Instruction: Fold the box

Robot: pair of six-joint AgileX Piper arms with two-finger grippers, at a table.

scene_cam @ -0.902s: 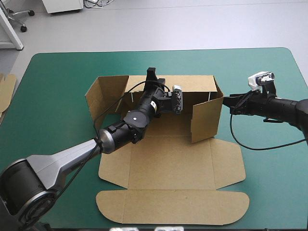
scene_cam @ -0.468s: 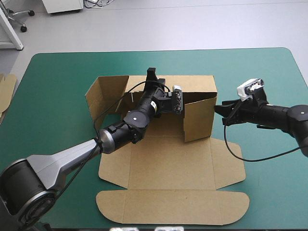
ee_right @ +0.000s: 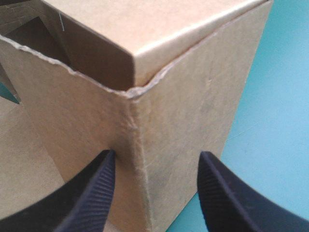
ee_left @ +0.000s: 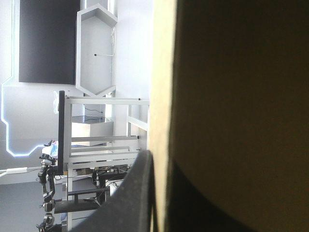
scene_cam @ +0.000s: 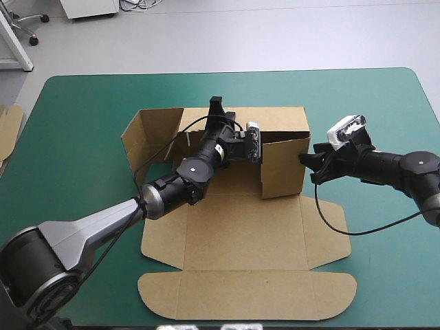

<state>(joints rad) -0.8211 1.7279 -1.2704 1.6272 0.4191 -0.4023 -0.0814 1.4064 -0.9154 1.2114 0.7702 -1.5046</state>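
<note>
The brown box (scene_cam: pixel 234 234) lies mid-table, base and lid flat, back wall and both side walls raised. My left gripper (scene_cam: pixel 217 104) reaches over the base to the back wall's top rim and is shut on the box; in the left wrist view the board (ee_left: pixel 231 96) runs edge-on past one black finger (ee_left: pixel 130 198). My right gripper (scene_cam: pixel 304 159) is open at the outside of the right side wall (scene_cam: pixel 282 168). In the right wrist view its fingers (ee_right: pixel 91 193) stand apart on either side of the wall's corner crease (ee_right: pixel 140 125), close against the board.
The lid with its rounded tuck flap (scene_cam: pixel 247 295) stretches toward the table's front edge. An edge of more brown board (scene_cam: pixel 8 130) shows at the table's left edge. Bare teal-green cover (scene_cam: pixel 385 261) lies to the right of the box.
My right gripper has moved left against the right side wall, which has swung inward and now stands squarer to the back wall. The left arm has not moved.
</note>
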